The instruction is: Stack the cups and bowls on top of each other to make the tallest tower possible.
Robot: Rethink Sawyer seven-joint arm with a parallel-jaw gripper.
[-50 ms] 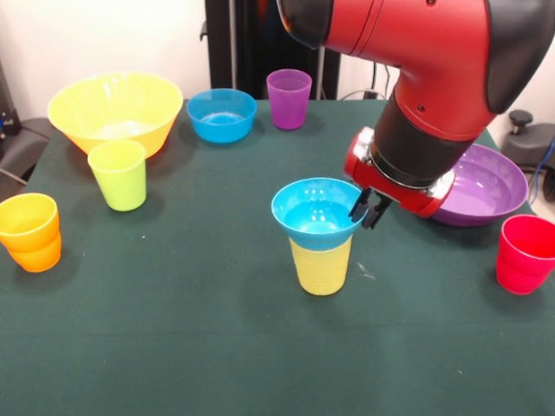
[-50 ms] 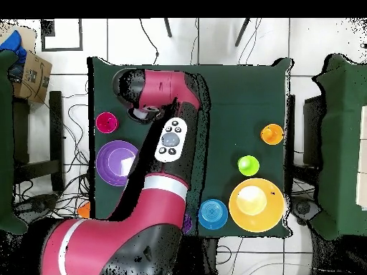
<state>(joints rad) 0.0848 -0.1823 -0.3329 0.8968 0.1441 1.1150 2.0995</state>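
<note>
Yellow cup (image 1: 322,267) under blue bowl (image 1: 316,213), hand (image 1: 368,211) at its rim, grip unclear.

Front view. One cup (image 1: 322,264) stands upright near the middle of the surface (image 1: 173,329), with a small bowl (image 1: 314,212) seated in its mouth. The hand (image 1: 370,208) is at that bowl's right rim; contact cannot be confirmed.

Along the rear edge, left to right: a large bowl (image 1: 115,108), a second small bowl (image 1: 221,114) and a rear cup (image 1: 289,99), each standing apart.

A near-left cup (image 1: 120,175) stands just in front of the large bowl. An edge cup (image 1: 30,232) stands at the left edge, further forward.

To the right, a wide shallow bowl (image 1: 486,186) lies partly behind the arm. A right-edge cup (image 1: 526,253) stands in front of it.
</note>
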